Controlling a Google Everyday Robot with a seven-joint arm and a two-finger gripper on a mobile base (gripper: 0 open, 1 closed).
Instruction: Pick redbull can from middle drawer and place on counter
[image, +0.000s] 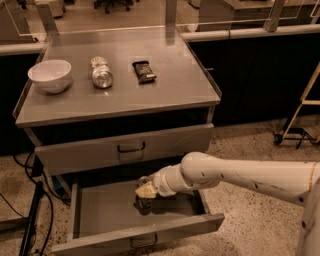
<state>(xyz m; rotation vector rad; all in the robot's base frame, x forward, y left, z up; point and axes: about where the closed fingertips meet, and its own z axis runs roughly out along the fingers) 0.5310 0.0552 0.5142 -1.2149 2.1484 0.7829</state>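
- The broad grey steel tabletop (170, 95) is the goal. It lies above the drawer and behind it, so the coming move is mostly up and then away from the camera.
- The wide shallow grey steel middle drawer (100, 220) is pulled out, and its floor is open from above.
- The white robot arm (240, 175) comes from the right and reaches down to the left into the drawer. It is the only arm.
- The pale hand (146, 191) is inside the drawer, near the middle of the floor.
- The small slim redbull can (145, 204) shows as a dark shape right under the hand, touching it. Its long axis seems upright, but I am not sure. I cannot tell whether the hand is clamped on it.
- My judgement: the lift must go straight up first, because the closed upper drawer front (130, 147) hangs just behind the hand.
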